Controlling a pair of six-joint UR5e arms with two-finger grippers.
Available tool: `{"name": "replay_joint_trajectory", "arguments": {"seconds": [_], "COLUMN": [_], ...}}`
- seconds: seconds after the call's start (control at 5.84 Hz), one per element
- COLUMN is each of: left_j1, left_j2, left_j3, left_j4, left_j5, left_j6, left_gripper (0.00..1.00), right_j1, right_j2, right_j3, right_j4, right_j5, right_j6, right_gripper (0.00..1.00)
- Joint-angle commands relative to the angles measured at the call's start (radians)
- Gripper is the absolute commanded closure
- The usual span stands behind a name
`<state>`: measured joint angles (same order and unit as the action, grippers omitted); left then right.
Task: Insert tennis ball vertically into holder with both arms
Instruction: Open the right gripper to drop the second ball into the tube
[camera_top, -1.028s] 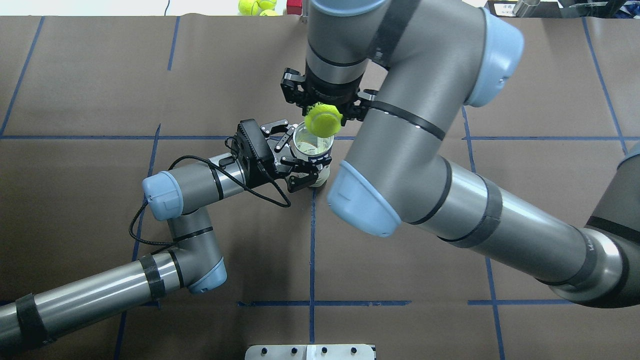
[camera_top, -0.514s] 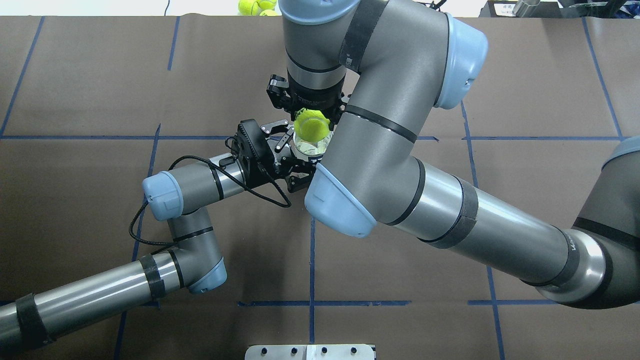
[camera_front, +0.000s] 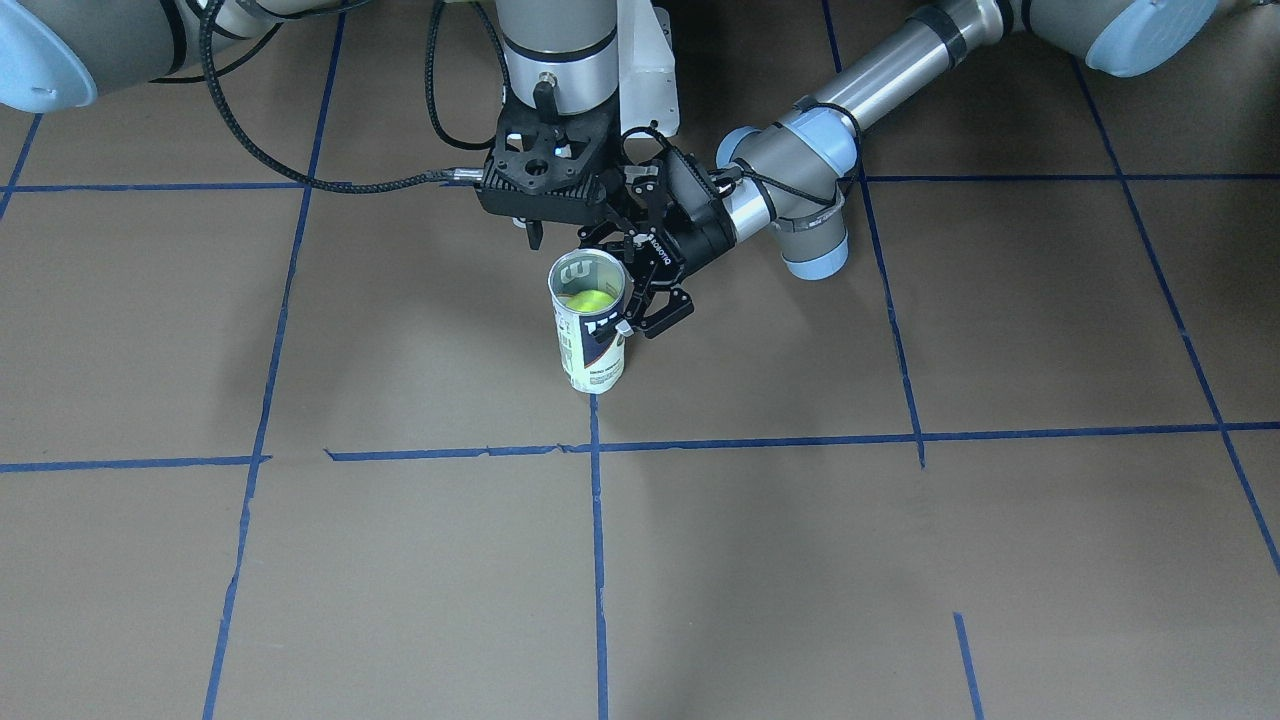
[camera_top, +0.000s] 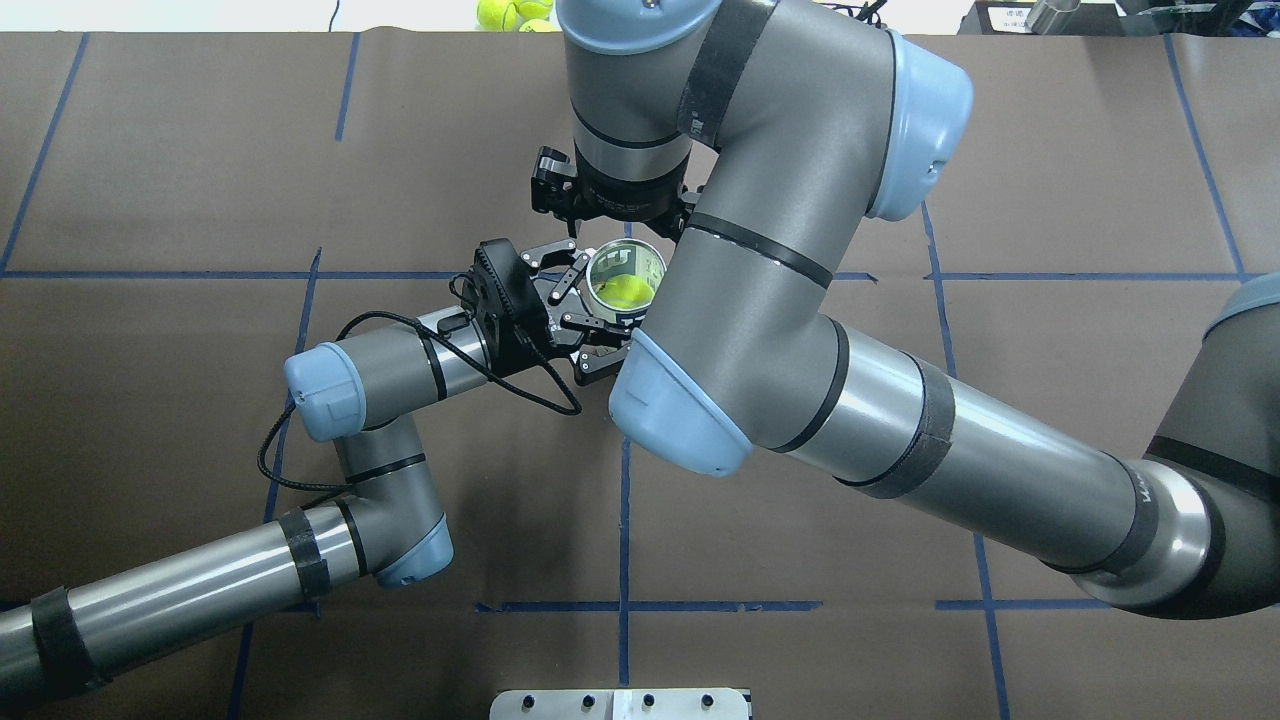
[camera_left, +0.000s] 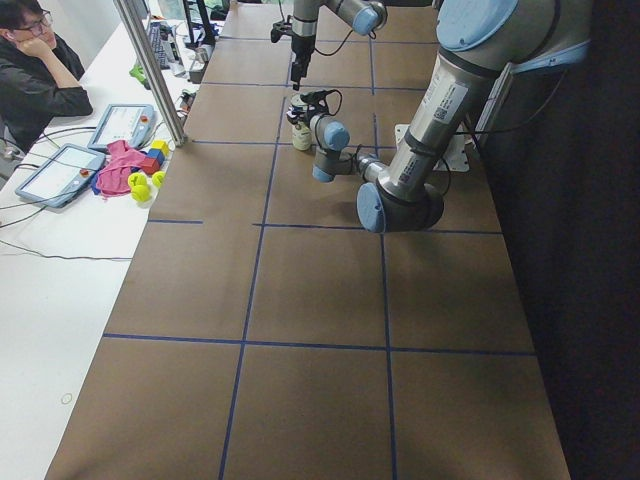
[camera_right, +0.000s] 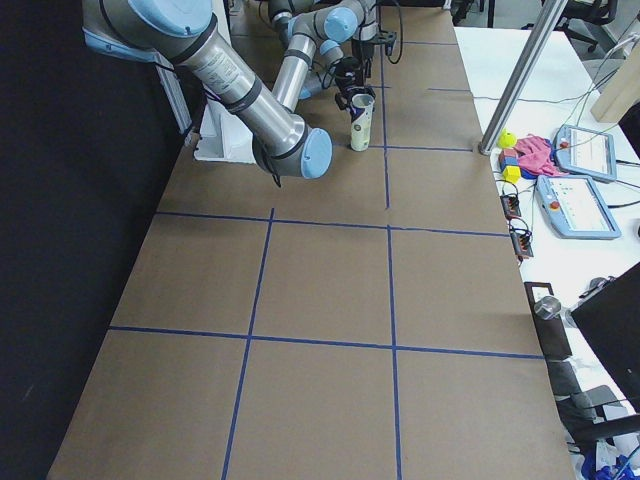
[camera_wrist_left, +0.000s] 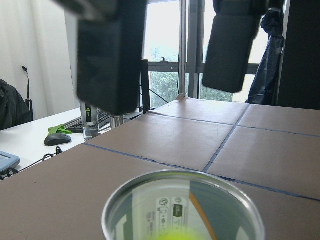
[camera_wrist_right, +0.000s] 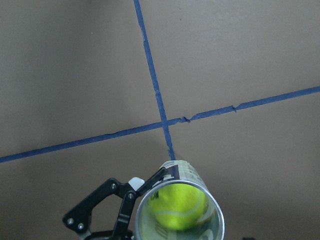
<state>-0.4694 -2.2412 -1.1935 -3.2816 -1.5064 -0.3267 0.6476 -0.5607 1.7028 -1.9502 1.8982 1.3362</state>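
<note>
The holder (camera_front: 590, 340) stands upright on the brown table, its open top facing up (camera_top: 612, 258). A yellow-green tennis ball (camera_top: 626, 292) lies inside it, and shows too in the right wrist view (camera_wrist_right: 180, 207) and the front view (camera_front: 583, 298). My left gripper (camera_top: 605, 310) is shut on the holder's upper part from the side (camera_front: 632, 278). My right gripper (camera_top: 620, 225) hangs just above the holder's mouth, open and empty. Its two black fingers (camera_wrist_left: 107, 55) stand apart over the rim (camera_wrist_left: 182, 210).
Spare tennis balls (camera_top: 515, 12) lie beyond the table's far edge. A metal plate (camera_top: 620, 703) sits at the near edge. Blue tape lines (camera_top: 624, 520) grid the table. An operator (camera_left: 35, 70), tablets and toy blocks (camera_right: 510, 165) are on the side bench.
My right gripper moved left over the holder's mouth and let go of the ball. The ball dropped into the holder. The left arm stayed still, holding the holder.
</note>
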Motion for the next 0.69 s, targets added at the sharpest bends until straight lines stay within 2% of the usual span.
{"name": "replay_joint_trajectory", "arguments": {"seconds": [0.0, 0.17, 0.34, 0.51], "left_j1": [0.0, 0.0, -0.002, -0.005], "left_j2": [0.0, 0.0, -0.003, 0.0], "left_j3": [0.0, 0.0, -0.011, -0.017], "left_j4": [-0.001, -0.001, -0.004, -0.006], "left_j5": [0.0, 0.0, 0.002, 0.003], "left_j6": [0.0, 0.0, -0.035, -0.069], "left_gripper": [0.23, 0.23, 0.17, 0.08], "right_j1": [0.001, 0.017, 0.07, 0.113], "right_j2": [0.001, -0.014, -0.051, -0.127], "right_j3": [0.003, 0.012, 0.027, 0.088], "right_j4": [0.0, 0.0, 0.002, 0.002], "right_j5": [0.005, 0.019, 0.089, 0.138], "right_j6": [-0.027, -0.096, -0.151, -0.231], "right_gripper": [0.0, 0.0, 0.0, 0.0]}}
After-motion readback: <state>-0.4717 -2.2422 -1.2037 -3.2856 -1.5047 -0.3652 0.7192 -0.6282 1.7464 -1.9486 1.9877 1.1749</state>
